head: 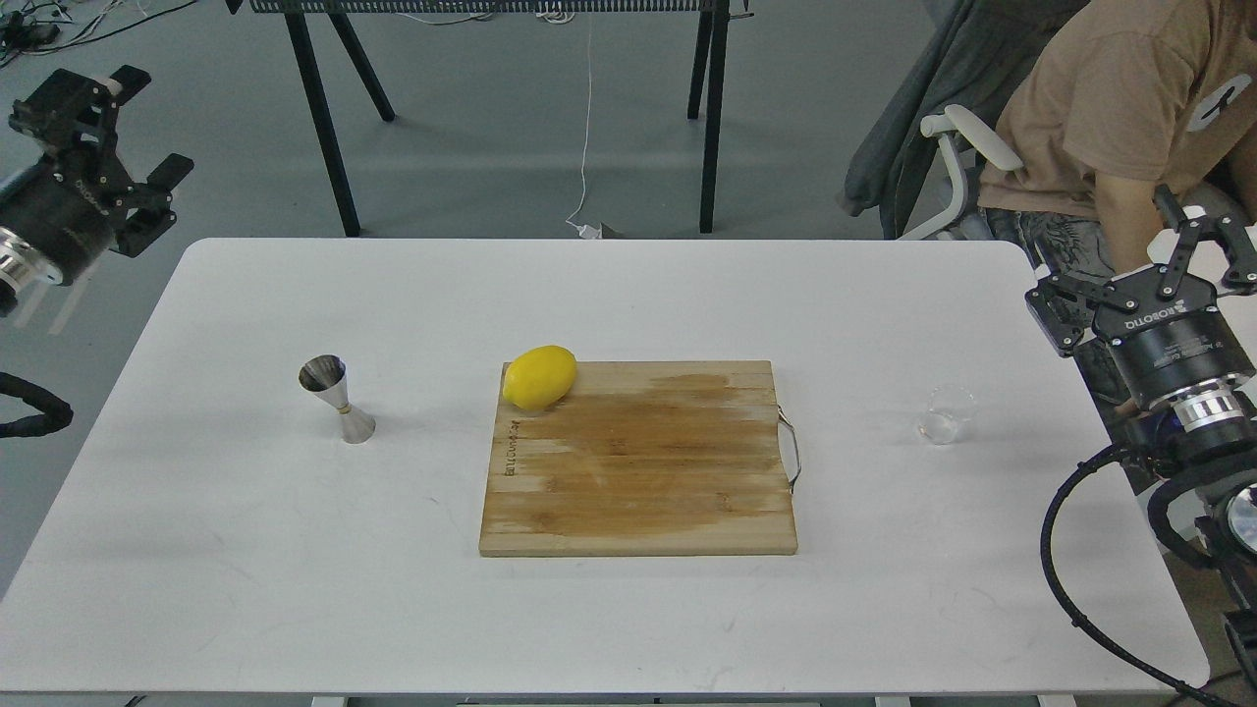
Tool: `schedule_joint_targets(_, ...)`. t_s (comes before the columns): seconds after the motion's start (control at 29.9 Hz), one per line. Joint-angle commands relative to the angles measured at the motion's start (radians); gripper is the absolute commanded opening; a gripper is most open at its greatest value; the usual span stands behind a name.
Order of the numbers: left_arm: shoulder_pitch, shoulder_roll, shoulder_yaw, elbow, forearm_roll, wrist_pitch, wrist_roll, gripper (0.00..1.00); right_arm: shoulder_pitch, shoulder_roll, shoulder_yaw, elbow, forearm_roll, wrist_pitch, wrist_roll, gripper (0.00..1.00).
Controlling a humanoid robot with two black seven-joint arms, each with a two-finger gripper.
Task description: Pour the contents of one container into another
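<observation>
A wooden cutting board [638,460] lies near the middle of the white counter [589,285] and serves as the landmark here. A yellow lemon [539,376] rests on the board's far left corner, partly overhanging its edge. A thin metal handle [792,450] sticks out from the board's right side.

The steel jigger [336,398] stands upright on the counter well to the left of the board, its open upper cone tilted slightly toward the camera view, with a brass ring at its narrow waist. The small clear glass cup [948,413] stands upright on the counter well to the right of the board, beyond the metal handle; whether it holds anything cannot be told.

The left gripper [137,133] hangs in the air far to the left of the board, past the counter's far left corner, its 2 fingers spread apart and holding nothing. The right gripper [1139,260] hovers to the right of the board, beyond the glass cup and near the counter's right edge, its 2 fingers also apart and empty.

A seated person [1120,108] in a tan shirt is behind the counter's far right corner.
</observation>
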State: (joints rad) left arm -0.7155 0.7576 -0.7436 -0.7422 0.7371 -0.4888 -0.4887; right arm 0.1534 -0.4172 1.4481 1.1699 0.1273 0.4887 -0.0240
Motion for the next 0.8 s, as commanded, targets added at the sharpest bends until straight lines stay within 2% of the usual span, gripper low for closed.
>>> schedule_joint_targets(0.0, 0.01, 0.023, 0.006, -0.115, 0.158, 0.0, 0.0, 1.0, -0.002, 0.0, 0.0, -0.001, 0.0, 0.0, 0.001, 0.99)
schedule_joint_targets(0.07, 0.021, 0.026, 0.01, -0.163, 0.205, 0.0, 0.0, 1.0, -0.009, 0.0, 0.0, -0.001, 0.0, 0.0, 0.001, 0.99)
schedule_joint_targets(0.1, 0.027, 0.028, 0.012, -0.178, 0.217, 0.025, 0.0, 1.0, -0.011, 0.002, 0.0, -0.001, 0.0, 0.0, 0.001, 0.99)
schedule_joint_targets(0.3, 0.102, 0.031, 0.012, -0.265, 0.303, 0.464, 0.0, 1.0, -0.021, 0.002, 0.0, -0.003, 0.0, 0.0, 0.001, 0.99)
schedule_joint_targets(0.4, 0.155, 0.04, 0.01, -0.328, 0.332, 0.648, 0.0, 1.0, -0.023, 0.003, 0.0, -0.004, 0.0, 0.0, 0.001, 0.99)
schedule_joint_targets(0.47, 0.189, 0.055, 0.01, -0.382, 0.369, 0.735, 0.0, 1.0, -0.029, 0.003, 0.0, -0.004, 0.0, 0.0, -0.001, 0.99)
schedule_joint_targets(0.57, 0.238, 0.072, 0.01, -0.442, 0.477, 0.854, 0.0, 1.0, -0.031, 0.003, 0.0, -0.004, 0.0, 0.0, 0.001, 0.99)
schedule_joint_targets(0.67, 0.275, 0.077, 0.012, -0.451, 0.626, 0.976, 0.0, 1.0, -0.035, 0.003, 0.0, -0.004, 0.0, 0.0, 0.001, 0.99)
schedule_joint_targets(0.77, 0.321, 0.077, 0.012, -0.45, 0.769, 0.978, 0.0, 1.0, -0.043, 0.003, 0.0, -0.004, 0.0, 0.0, 0.001, 0.99)
